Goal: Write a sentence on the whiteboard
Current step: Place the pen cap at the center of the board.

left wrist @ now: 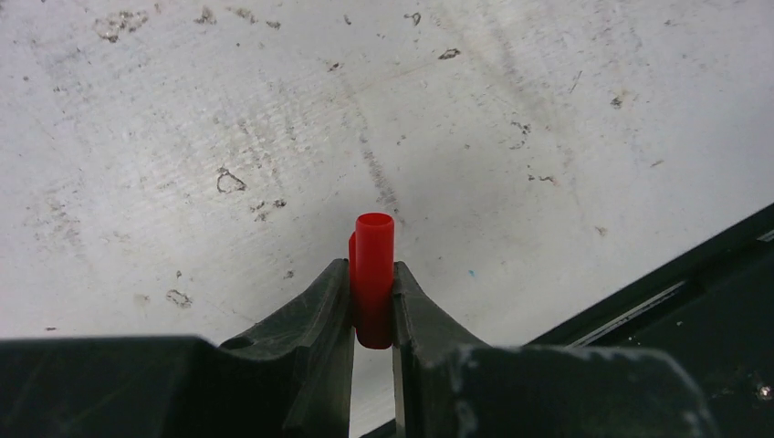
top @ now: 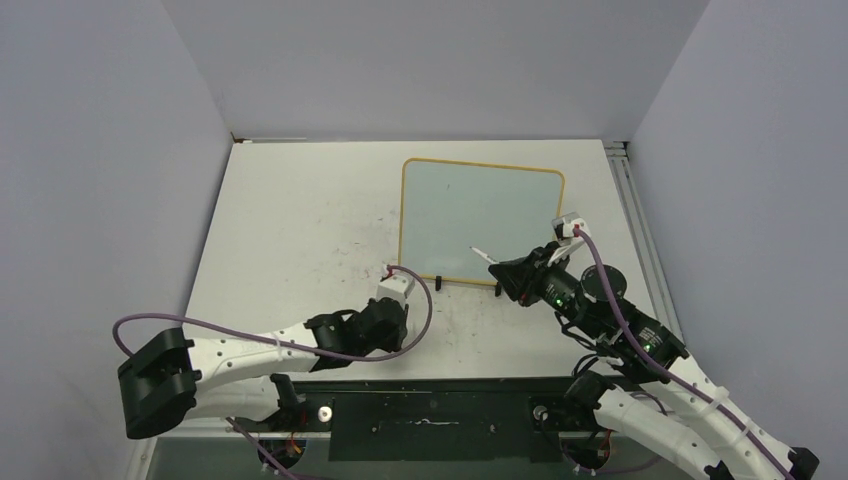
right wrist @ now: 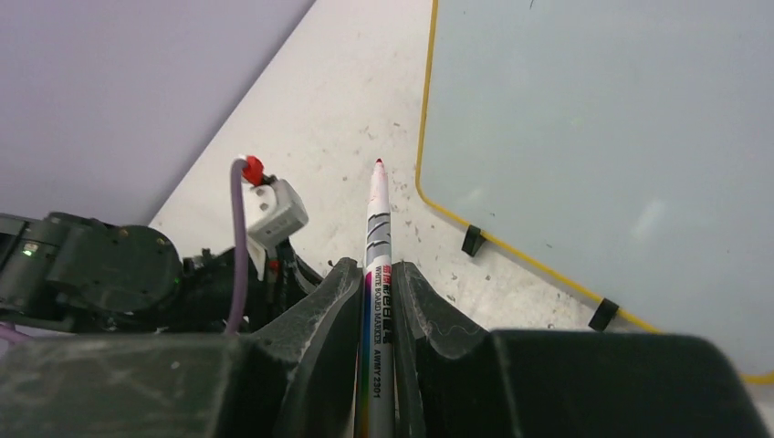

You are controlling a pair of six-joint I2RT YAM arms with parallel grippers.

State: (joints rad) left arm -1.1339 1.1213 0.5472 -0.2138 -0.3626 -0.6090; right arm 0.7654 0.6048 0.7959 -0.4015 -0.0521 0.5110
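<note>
The whiteboard (top: 480,215) lies flat at the table's right centre, with a thin yellow-wood frame and black clip feet (right wrist: 472,240). Its pale surface (right wrist: 621,128) shows no lettering, so no sentence is in view. My right gripper (top: 512,273) (right wrist: 376,274) is shut on a white whiteboard marker (top: 482,254) (right wrist: 377,219). The marker's red tip points toward the board's left edge; I cannot tell whether it touches anything. My left gripper (top: 375,322) (left wrist: 372,278) hangs over the scuffed tabletop, left of the board. It is shut on the marker's red cap (left wrist: 374,265).
The white tabletop (top: 300,220) is smudged and scratched. A black rail (top: 430,410) runs along the near edge between the arm bases. A metal rail (top: 635,200) borders the right side. Grey walls enclose the table.
</note>
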